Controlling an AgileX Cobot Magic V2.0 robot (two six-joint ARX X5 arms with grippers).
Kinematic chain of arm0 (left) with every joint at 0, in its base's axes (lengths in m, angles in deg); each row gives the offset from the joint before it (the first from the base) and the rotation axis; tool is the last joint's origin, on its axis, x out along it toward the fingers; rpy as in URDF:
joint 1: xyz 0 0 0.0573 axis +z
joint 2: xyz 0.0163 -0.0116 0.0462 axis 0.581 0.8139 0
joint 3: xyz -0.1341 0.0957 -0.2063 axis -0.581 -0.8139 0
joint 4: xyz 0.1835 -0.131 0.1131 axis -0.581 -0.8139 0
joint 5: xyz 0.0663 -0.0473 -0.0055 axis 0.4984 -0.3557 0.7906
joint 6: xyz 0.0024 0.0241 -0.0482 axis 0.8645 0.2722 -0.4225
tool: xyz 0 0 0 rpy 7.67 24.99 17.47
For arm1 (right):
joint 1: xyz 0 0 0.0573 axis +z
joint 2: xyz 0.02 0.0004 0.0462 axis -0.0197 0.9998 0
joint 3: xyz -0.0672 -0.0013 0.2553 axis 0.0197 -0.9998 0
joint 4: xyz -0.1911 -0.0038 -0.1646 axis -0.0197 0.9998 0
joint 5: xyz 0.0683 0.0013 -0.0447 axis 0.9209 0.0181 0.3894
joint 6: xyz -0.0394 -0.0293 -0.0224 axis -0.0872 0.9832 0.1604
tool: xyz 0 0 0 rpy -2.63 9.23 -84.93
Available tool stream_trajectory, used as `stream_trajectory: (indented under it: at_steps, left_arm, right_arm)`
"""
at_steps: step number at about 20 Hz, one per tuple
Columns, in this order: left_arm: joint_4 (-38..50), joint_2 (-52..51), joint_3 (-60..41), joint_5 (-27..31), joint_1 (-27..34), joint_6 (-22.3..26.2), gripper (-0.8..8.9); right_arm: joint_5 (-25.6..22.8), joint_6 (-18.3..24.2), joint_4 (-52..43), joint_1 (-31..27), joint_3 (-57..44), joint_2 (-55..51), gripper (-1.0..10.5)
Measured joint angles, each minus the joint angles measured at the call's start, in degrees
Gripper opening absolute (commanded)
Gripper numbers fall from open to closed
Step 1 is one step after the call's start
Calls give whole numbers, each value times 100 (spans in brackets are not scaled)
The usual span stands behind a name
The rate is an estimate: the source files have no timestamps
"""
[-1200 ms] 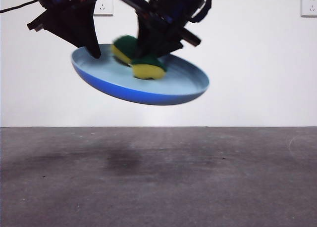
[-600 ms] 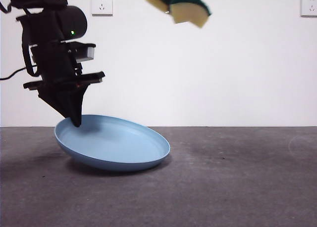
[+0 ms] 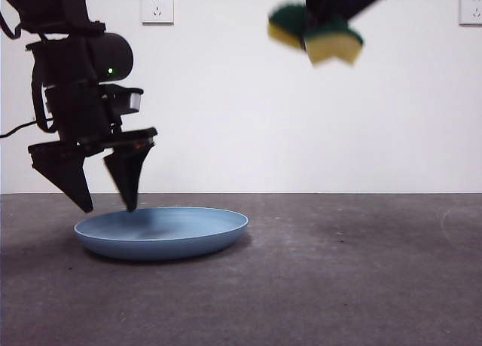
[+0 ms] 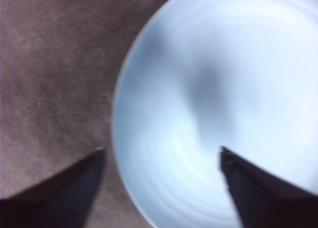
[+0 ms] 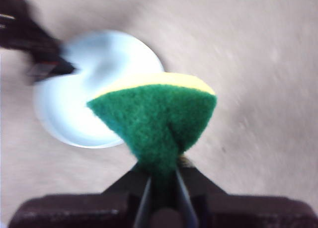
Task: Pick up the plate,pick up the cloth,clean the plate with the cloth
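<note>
The light blue plate (image 3: 162, 231) lies flat on the grey table at the left of the front view; it also fills much of the left wrist view (image 4: 218, 104) and shows far below in the right wrist view (image 5: 89, 99). My left gripper (image 3: 109, 208) hangs open just above the plate's left rim, one jaw outside it, one over it, holding nothing. High at the top of the front view, my right gripper (image 5: 161, 176) is shut on the cloth (image 3: 316, 31), a yellow sponge with a green layer (image 5: 159, 118), squeezed and folded between the jaws.
Grey table surface (image 3: 339, 270) stretches to the right of the plate. A white wall with two sockets (image 3: 157, 7) stands behind.
The left gripper has let go of the plate and opened; the plate dropped from tilted to flat on the table. The right gripper has carried the cloth rightward, high up.
</note>
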Motion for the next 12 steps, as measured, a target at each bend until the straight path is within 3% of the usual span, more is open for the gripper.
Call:
stream_trajectory:
  at_steps: [5,12]
  left_arm:
    - [671,-1397,2,46,-459,-361,587]
    - [1333,-2739,-262,1174,-1421,-442,584]
  right_arm:
    - [-2,-109,-264,-319,0,1097,-17]
    - [2,-262,-503,-678,0,2588,-16]
